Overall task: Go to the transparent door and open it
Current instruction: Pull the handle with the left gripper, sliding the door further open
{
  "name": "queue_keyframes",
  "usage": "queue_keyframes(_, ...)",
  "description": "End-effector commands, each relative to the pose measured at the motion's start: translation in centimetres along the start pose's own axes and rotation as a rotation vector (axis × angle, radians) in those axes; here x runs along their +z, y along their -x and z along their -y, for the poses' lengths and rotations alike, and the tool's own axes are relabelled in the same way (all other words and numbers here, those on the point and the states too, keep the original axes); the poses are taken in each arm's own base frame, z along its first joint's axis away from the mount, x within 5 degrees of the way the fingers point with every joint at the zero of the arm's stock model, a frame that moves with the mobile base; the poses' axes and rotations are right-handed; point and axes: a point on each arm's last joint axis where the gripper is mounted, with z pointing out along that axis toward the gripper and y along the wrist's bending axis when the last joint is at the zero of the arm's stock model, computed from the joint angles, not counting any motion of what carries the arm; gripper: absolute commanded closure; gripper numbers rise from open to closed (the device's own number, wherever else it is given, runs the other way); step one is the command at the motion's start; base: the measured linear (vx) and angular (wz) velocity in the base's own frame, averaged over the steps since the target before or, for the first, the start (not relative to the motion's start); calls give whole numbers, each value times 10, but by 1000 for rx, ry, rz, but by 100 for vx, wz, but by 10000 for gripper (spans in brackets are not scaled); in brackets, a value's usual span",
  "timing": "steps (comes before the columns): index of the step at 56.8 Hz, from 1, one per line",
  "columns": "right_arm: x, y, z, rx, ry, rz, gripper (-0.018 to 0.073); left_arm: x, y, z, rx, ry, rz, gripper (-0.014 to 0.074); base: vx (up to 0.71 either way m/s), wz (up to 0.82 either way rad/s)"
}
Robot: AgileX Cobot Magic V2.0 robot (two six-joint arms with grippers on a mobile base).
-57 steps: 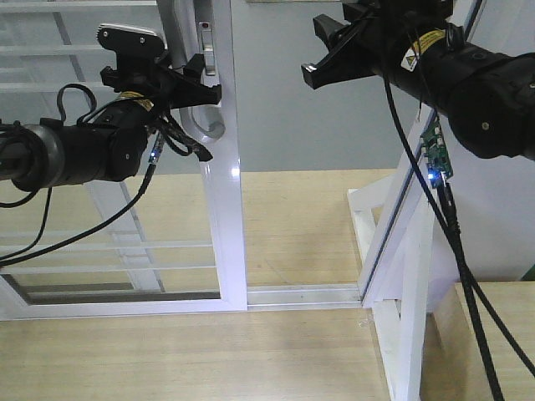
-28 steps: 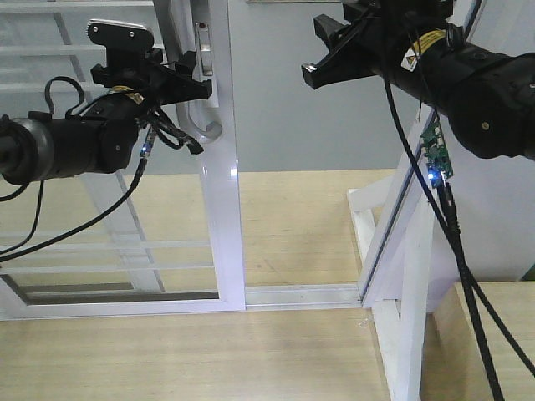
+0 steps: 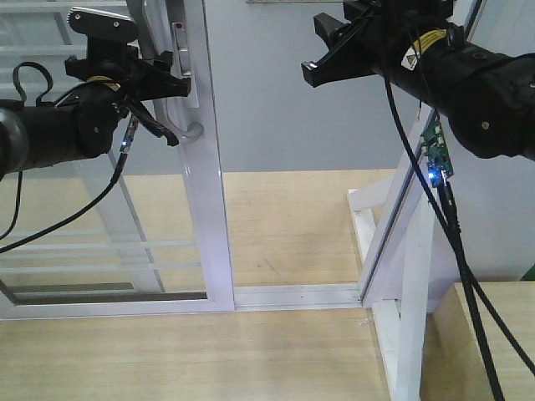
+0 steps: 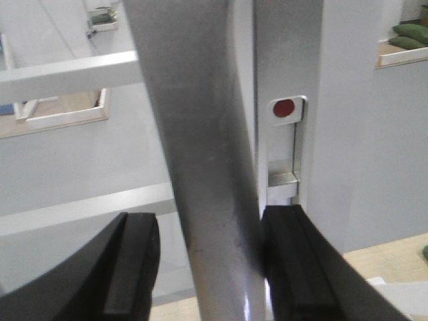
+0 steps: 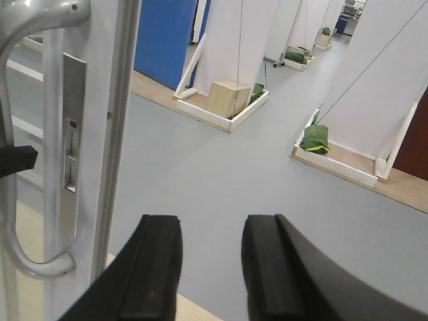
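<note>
Straddling one grey handle [image 3: 195, 129] on the transparent door [image 3: 209, 234], left pincer [image 4: 210, 231] is slightly spread; right pincer [image 5: 211, 234] spread, empty.

I count two grippers on my feeds, the left gripper [image 3: 170, 72] and the right gripper [image 5: 210, 267]. There is one transparent door [image 3: 206, 217] with one curved grey handle [image 3: 193, 130], one lock plate [image 5: 72, 144] and one red dot [image 4: 284, 108]. Beyond it I see one white post [image 3: 414, 276], one wooden box [image 5: 229, 97], and green sandbags [image 5: 314, 139], four I think; the far ones are tiny.
</note>
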Motion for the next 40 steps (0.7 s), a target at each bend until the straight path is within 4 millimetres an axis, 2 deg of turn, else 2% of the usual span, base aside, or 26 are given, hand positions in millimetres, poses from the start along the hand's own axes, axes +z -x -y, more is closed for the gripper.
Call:
queue_keyframes(1, -13, 32, 8, -5, -34, 159, 245, -12, 39, -18, -42, 101, 137, 146, 0, 0)
queue_keyframes(14, -13, 32, 8, -5, -34, 159, 245, -20, 44, -30, 54, 189, 83, 147, 0, 0)
queue_keyframes(21, -13, 32, 8, -5, -34, 159, 245, -24, 46, -50, -36, 268, 59, 162, 0, 0)
queue_keyframes(30, -13, 32, 8, -5, -35, 169, 245, -35, 38, -81, -134, 366, 22, 242, 0, 0)
queue_keyframes(40, -13, 33, 8, -5, -36, 177, 245, -46, 32, -99, -132, 414, 5, 346, 0, -1)
